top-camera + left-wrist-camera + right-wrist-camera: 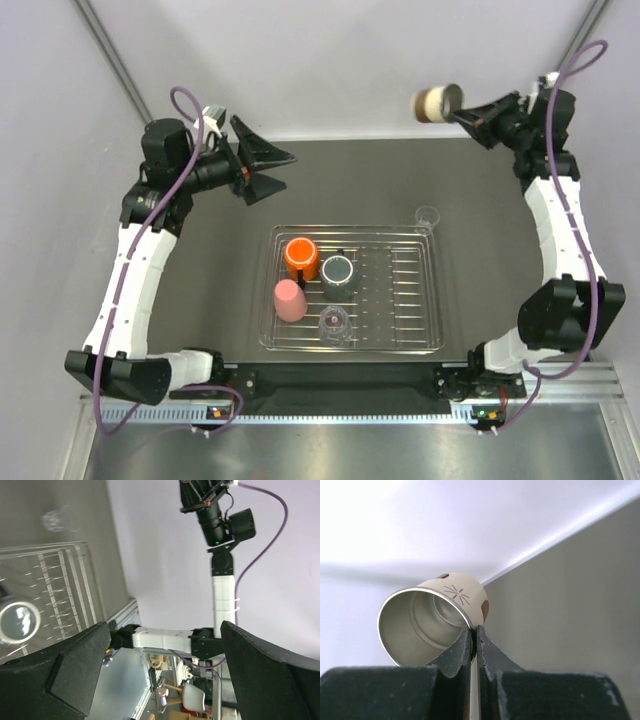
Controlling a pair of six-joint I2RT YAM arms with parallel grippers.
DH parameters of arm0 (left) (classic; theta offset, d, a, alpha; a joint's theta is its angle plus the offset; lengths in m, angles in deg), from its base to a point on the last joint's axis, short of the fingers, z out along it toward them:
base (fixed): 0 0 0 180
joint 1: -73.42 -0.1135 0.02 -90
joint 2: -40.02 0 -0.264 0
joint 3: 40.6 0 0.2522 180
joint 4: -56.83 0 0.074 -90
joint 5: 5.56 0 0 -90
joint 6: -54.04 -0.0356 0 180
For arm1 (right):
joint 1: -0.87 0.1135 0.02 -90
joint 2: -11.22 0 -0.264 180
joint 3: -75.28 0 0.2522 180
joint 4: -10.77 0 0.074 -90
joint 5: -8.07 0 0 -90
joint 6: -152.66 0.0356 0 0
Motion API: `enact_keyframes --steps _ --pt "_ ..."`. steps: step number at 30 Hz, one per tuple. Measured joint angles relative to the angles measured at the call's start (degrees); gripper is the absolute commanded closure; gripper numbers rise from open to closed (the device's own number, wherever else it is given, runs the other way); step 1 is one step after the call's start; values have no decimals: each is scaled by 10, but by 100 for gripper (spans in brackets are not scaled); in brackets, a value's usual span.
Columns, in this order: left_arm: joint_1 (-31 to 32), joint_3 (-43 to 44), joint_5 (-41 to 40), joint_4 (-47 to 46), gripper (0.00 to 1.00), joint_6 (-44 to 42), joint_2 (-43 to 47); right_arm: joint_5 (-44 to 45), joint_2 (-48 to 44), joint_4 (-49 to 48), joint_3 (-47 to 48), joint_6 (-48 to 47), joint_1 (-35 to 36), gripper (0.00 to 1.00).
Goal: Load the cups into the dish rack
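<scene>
The cream cup is pinched by its rim in the closed right gripper (held aloft, seemingly past the table's far edge), well apart from the dish rack, while the left gripper is spread wide, empty.

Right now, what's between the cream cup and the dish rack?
A clear cup on the table, by the far corner of the dish rack; top view.

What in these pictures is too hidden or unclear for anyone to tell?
- Top view: the clear cup in the dish rack is see-through; upright or upturned, cannot tell.
- Left wrist view: a round rim is cut by the left edge; which cup, unclear.
- Right wrist view: only the cream cup, pinched in the fingers, shows; rack and other cups lie outside it.
</scene>
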Motion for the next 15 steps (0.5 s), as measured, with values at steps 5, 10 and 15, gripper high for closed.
enact_keyframes --steps 5,10,15 --pt "58 -18 4 -145 1 62 1 -116 -45 -144 -42 101 118 100" --pt "101 -16 0 -230 1 70 1 -183 -60 -227 -82 167 213 100" --pt "113 -18 -19 -277 1 68 7 -212 -98 -276 -118 209 235 100"
